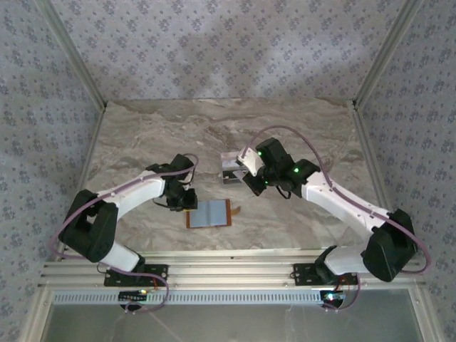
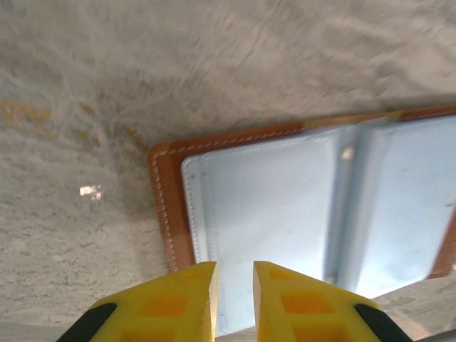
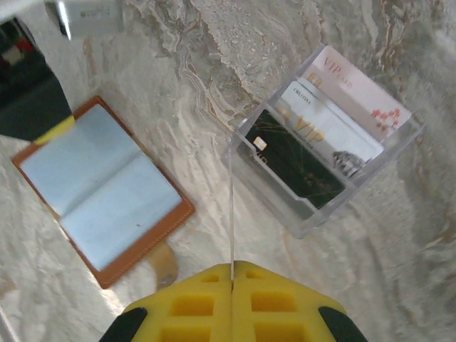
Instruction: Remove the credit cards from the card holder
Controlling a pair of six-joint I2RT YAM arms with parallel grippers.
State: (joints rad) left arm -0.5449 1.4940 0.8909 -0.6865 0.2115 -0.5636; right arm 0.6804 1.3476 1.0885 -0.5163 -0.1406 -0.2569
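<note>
Nearest tool: the left gripper (image 2: 234, 285) hangs low over the table (image 1: 142, 142), close to the arm bases. Its yellow fingers (image 2: 178, 303) stand a little apart with nothing between them, so it is released.
Thing under it: the card holder (image 1: 209, 213) lies open and flat, with the grey-blue lining up. In the left wrist view the fingers are above its left half, near the brown stitched edge.
Direction from tool: in the top view the card holder extends to the right of the left gripper, which is at its left short edge.
Long axis: it runs left to right across the table, with the fold in the middle and a small tab (image 1: 237, 211) on the right end.
Pockets: no card shows on the lining. I cannot tell whether one is hidden inside.
Nearer arm: clearly the left one; the right one is apart from the card holder.
Farther tool: the right gripper (image 3: 231, 285) is clenched, finger against finger, and holds a thin card. It hangs beyond the card holder, just beside the clear rack (image 3: 324, 153).
Farthest things: three of the four credit cards (image 3: 292, 164), one dark, one whitish and one pink. They stand side by side in the clear rack, outside the card holder.
Judgement: the task looks finished or nearly so. Any last check of the pockets belongs to the left arm, entering from the left edge along the long axis.
</note>
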